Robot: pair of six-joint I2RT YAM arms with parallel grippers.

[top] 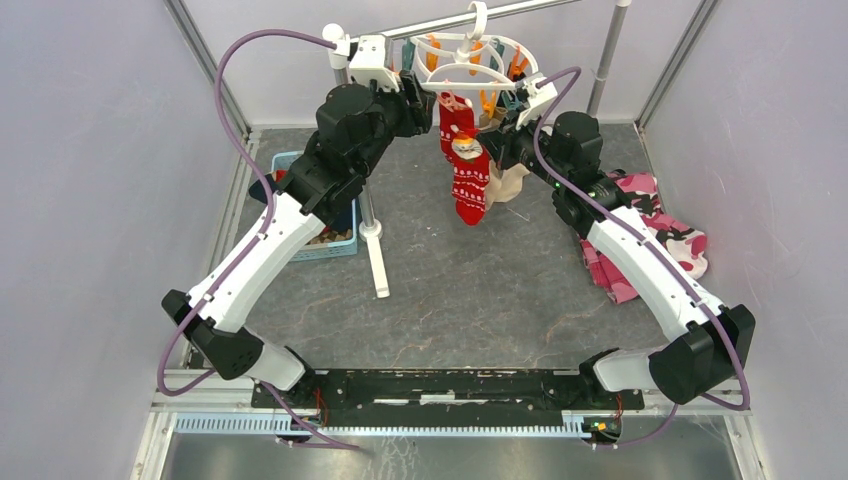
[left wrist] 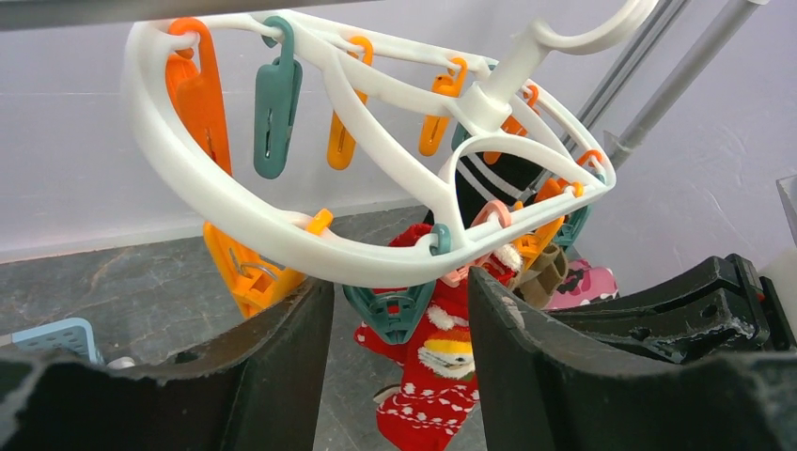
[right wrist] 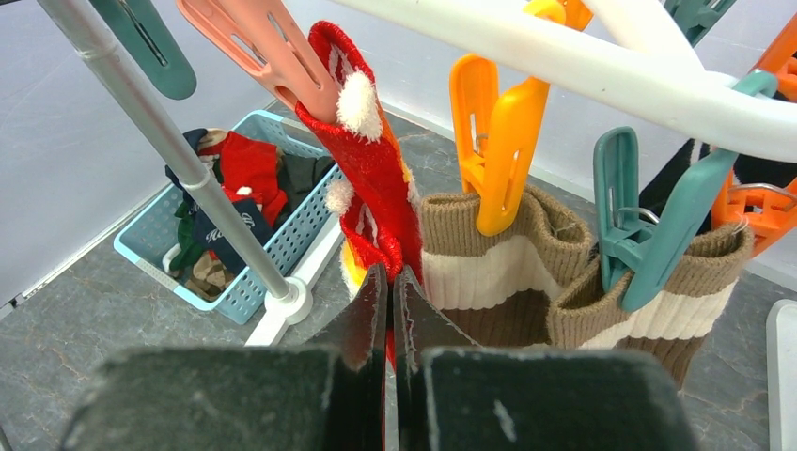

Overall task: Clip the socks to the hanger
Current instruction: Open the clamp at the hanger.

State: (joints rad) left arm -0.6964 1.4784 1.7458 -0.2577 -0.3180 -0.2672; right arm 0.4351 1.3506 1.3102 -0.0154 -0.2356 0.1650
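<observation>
The white hanger [top: 470, 62] hangs from the silver rail with orange and teal clothespins round its ring [left wrist: 235, 218]. One red patterned sock dangles from it. This red sock [right wrist: 371, 178] is held at the top by a pink clothespin [right wrist: 273, 47]. My right gripper [right wrist: 390, 274] is shut on a second red sock's cuff. Beige striped socks [right wrist: 489, 272] hang beside it under an orange pin [right wrist: 498, 141] and a teal pin [right wrist: 648, 235]. My left gripper [left wrist: 399, 282] is open just under the ring, a teal clothespin [left wrist: 395, 310] hanging between its fingertips without touching.
A blue basket [right wrist: 235, 221] with more socks sits left of the rack's pole [right wrist: 179, 150] and white foot [top: 375, 245]. The pink camouflage cloth [top: 650, 235] lies at the right. Cage walls stand close on both sides.
</observation>
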